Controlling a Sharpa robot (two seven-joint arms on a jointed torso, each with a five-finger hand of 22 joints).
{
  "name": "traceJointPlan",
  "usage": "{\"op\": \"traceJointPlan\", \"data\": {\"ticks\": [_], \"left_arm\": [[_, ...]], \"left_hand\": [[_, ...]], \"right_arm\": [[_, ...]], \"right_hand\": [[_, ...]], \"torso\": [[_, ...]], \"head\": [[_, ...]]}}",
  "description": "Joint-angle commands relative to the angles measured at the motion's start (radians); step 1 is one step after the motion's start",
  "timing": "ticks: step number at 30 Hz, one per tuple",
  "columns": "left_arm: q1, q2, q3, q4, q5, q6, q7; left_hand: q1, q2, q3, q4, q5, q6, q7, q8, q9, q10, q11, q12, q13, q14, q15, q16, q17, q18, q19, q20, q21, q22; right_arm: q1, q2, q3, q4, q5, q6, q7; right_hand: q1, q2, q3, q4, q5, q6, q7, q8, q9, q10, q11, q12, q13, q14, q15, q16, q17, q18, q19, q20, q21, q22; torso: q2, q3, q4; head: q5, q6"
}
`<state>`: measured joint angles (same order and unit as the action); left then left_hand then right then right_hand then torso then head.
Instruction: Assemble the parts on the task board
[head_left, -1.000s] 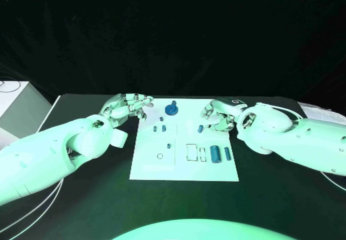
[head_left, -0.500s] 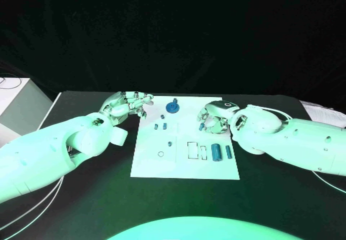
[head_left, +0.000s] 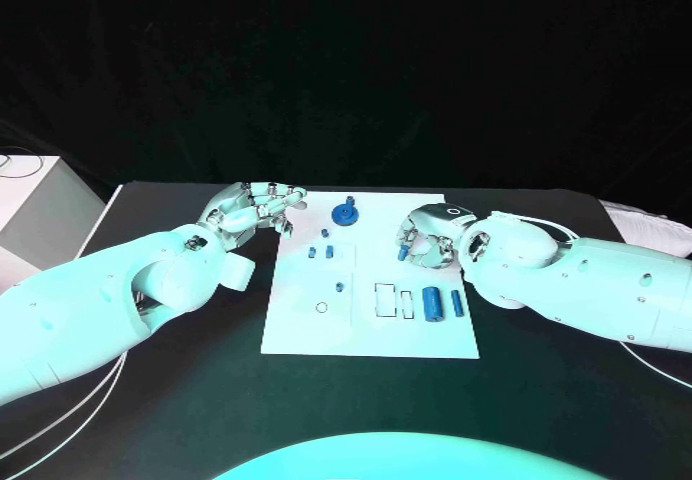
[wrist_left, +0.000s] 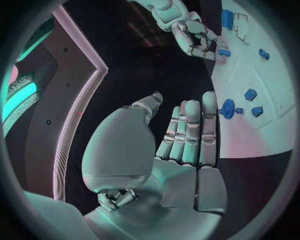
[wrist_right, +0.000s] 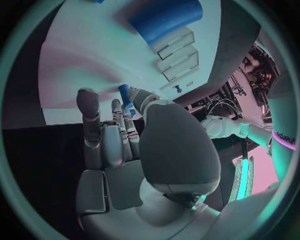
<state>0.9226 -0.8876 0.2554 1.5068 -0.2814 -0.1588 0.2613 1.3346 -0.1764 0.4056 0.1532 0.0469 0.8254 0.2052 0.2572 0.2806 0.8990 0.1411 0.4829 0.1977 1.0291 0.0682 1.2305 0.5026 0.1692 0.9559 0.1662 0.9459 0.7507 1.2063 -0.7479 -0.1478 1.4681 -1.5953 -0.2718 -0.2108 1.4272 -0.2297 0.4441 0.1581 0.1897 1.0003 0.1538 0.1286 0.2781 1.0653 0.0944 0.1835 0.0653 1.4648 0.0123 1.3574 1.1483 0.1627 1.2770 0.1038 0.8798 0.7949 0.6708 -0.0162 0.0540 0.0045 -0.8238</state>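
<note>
The white task board (head_left: 368, 335) lies in the middle of the black table. My right hand (head_left: 428, 240) is over the board's far right part, and its thumb and a finger are around a small blue peg (head_left: 402, 253) (wrist_right: 124, 92) that stands on the board. My left hand (head_left: 257, 210) (wrist_left: 184, 137) hovers at the board's far left corner, fingers straight and empty. A blue knob (head_left: 343, 213) (wrist_left: 227, 108) stands near the far edge. Two small blue pieces (head_left: 319, 253) are left of the peg. A thick blue cylinder (head_left: 433, 302) and a slim blue rod (head_left: 457, 303) lie near my right forearm.
Outlined rectangular slots (head_left: 384, 300), a tiny peg (head_left: 339, 287) and a small ring (head_left: 320, 311) are on the board's middle. A white box (head_left: 36, 210) stands off the table's left side, and papers (head_left: 642, 220) lie at the far right corner.
My right hand has moved left over the board and brought its thumb and finger around the small blue peg. My left hand has stayed in place.
</note>
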Motion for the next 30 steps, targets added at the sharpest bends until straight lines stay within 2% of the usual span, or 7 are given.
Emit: {"op": "traceJointPlan", "data": {"ticks": [1,8,19,23,26,30], "left_arm": [[0.0,0.001,0.001,0.003,0.006,0.011,0.01],[0.0,0.001,0.001,0.003,0.006,0.012,0.01],[0.0,-0.001,0.001,0.003,0.006,0.015,0.007],[0.0,-0.001,0.001,0.003,0.006,0.017,0.005],[0.0,-0.001,0.001,0.003,0.006,0.018,0.004],[0.0,-0.001,0.001,0.002,0.006,0.019,0.004]], "left_hand": [[0.015,0.001,-0.007,-0.001,0.004,-0.003,-0.002,0.008,0.002,-0.009,-0.002,0.005,0.001,-0.009,0.001,-0.004,-0.001,0.015,-0.008,0.0,-0.005,-0.002],[0.015,0.001,-0.007,-0.001,0.004,-0.003,-0.002,0.008,0.002,-0.009,-0.002,0.005,0.001,-0.009,0.001,-0.004,-0.001,0.015,-0.008,0.0,-0.005,-0.002],[0.015,0.002,-0.007,0.0,0.004,-0.003,-0.002,0.008,0.002,-0.009,-0.002,0.006,0.001,-0.01,0.001,-0.004,-0.002,0.015,-0.008,0.0,-0.005,-0.002],[0.015,0.002,-0.007,0.0,0.004,-0.003,-0.002,0.008,0.002,-0.009,-0.002,0.006,0.001,-0.01,0.001,-0.004,-0.002,0.015,-0.008,0.0,-0.005,-0.002],[0.015,0.003,-0.008,0.0,0.004,-0.003,-0.002,0.009,0.002,-0.01,-0.002,0.007,0.001,-0.01,0.001,-0.004,-0.002,0.015,-0.008,0.0,-0.005,-0.002],[0.015,0.003,-0.008,0.0,0.004,-0.003,-0.002,0.009,0.002,-0.01,-0.002,0.007,0.001,-0.01,0.001,-0.004,-0.002,0.015,-0.008,0.0,-0.005,-0.002]], "right_arm": [[-0.003,0.005,0.0,0.0,-0.026,-0.003,-0.006],[-0.011,0.011,-0.001,0.0,-0.027,-0.016,-0.002],[-0.016,0.013,-0.001,0.003,-0.026,-0.039,-0.006],[-0.017,0.013,-0.001,0.005,-0.024,-0.062,-0.013],[-0.018,0.012,-0.001,0.008,-0.016,-0.088,-0.02],[-0.02,0.008,-0.001,0.014,-0.012,-0.119,-0.027]], "right_hand": [[0.008,0.003,0.012,0.0,0.007,0.011,-0.003,0.006,0.002,0.012,-0.001,0.003,0.0,0.023,-0.005,0.006,0.002,-0.014,0.008,0.0,0.007,0.003],[-0.001,0.008,0.051,0.006,0.012,0.044,-0.009,0.023,0.011,0.057,-0.009,0.006,0.002,0.025,-0.012,0.013,0.011,-0.017,0.016,-0.004,0.023,0.026],[-0.011,0.008,0.068,0.007,0.013,0.061,-0.013,0.034,0.017,0.085,-0.015,0.004,0.003,0.026,-0.016,0.018,0.017,-0.02,0.023,-0.007,0.037,0.046],[-0.008,0.023,0.086,0.001,0.015,0.083,-0.02,0.05,0.027,0.115,-0.023,0.003,0.005,0.029,-0.022,0.023,0.025,-0.022,0.03,-0.012,0.051,0.064],[-0.002,0.041,0.119,-0.014,-0.029,0.096,-0.026,0.067,0.039,0.142,-0.03,-0.007,0.006,0.033,-0.029,0.032,0.038,-0.027,0.04,-0.019,0.076,0.093],[0.006,0.051,0.139,-0.033,-0.022,0.103,-0.028,0.079,0.05,0.161,-0.035,-0.012,0.008,0.035,-0.033,0.039,0.048,-0.03,0.047,-0.023,0.094,0.115]], "torso": [[0.001,0.0002,0.0],[0.001,-0.0001,0.0011],[0.0,-0.0006,-0.0001],[0.0,-0.0004,0.0003],[-0.001,-0.0006,0.0008],[-0.001,-0.0004,0.0012]], "head": [[0.0,0.0],[-0.001,-0.002],[0.0,-0.006],[-0.001,-0.006],[-0.001,-0.006],[-0.001,-0.005]]}}
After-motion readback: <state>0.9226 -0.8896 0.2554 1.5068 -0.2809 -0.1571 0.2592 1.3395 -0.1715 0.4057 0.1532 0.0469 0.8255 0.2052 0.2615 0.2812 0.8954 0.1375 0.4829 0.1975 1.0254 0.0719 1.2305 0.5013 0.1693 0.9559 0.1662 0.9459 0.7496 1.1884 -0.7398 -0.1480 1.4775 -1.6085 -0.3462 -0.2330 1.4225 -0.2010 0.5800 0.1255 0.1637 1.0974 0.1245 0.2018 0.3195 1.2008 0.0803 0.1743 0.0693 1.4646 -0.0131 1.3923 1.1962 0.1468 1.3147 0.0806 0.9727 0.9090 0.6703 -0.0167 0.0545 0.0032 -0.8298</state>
